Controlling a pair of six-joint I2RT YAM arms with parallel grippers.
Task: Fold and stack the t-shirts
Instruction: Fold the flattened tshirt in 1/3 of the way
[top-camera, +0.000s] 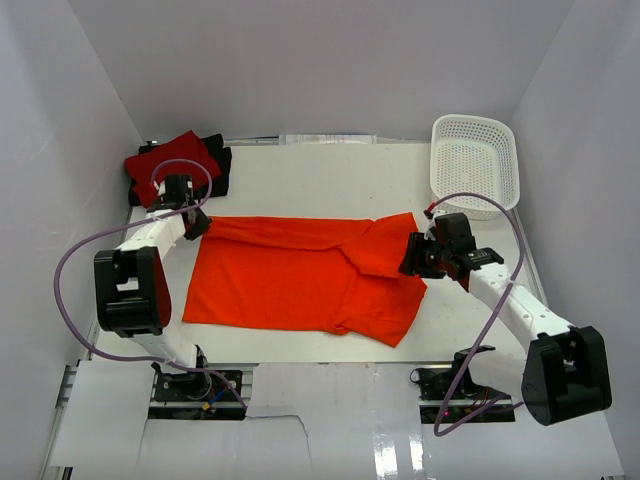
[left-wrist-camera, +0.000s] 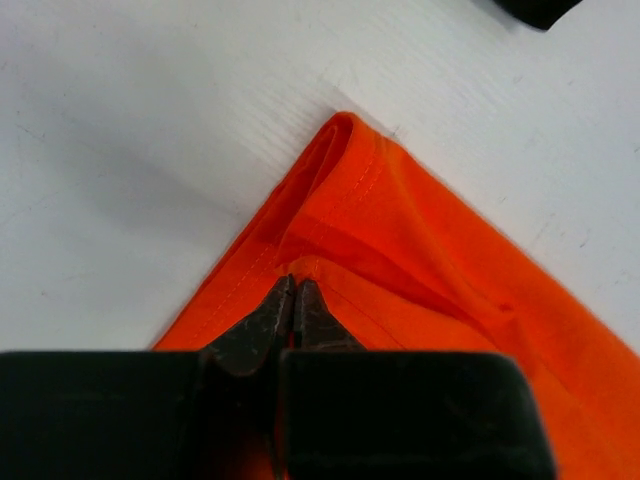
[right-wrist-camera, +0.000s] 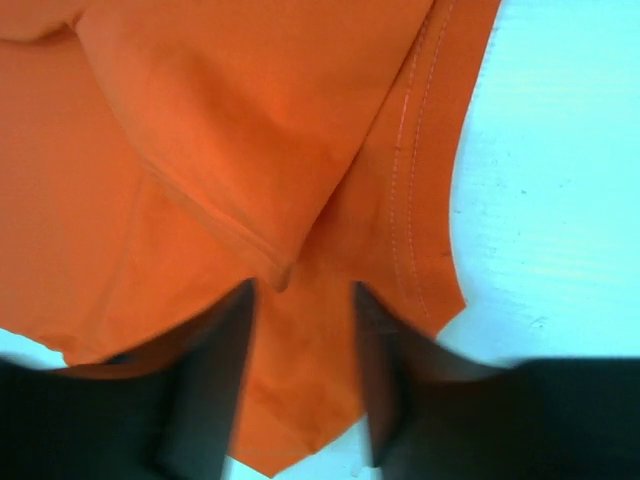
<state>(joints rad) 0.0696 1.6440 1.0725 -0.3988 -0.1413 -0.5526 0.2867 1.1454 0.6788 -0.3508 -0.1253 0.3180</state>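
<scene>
The orange t-shirt (top-camera: 300, 280) lies spread across the middle of the table, folded over along its far edge. My left gripper (top-camera: 197, 228) is at its far left corner; in the left wrist view its jaws (left-wrist-camera: 293, 285) are pinched together on a fold of the orange cloth (left-wrist-camera: 420, 230). My right gripper (top-camera: 412, 258) is at the shirt's right end. In the right wrist view it (right-wrist-camera: 300, 300) stands open, its blurred fingers apart over the orange cloth (right-wrist-camera: 200, 120), gripping nothing. A folded crimson t-shirt (top-camera: 172, 160) lies on a black t-shirt (top-camera: 222, 165) at the far left.
A white perforated basket (top-camera: 475, 165) stands at the far right corner, tilted against the wall. White walls close in the table on the left, back and right. A black edge of cloth (left-wrist-camera: 540, 8) shows beyond the left gripper.
</scene>
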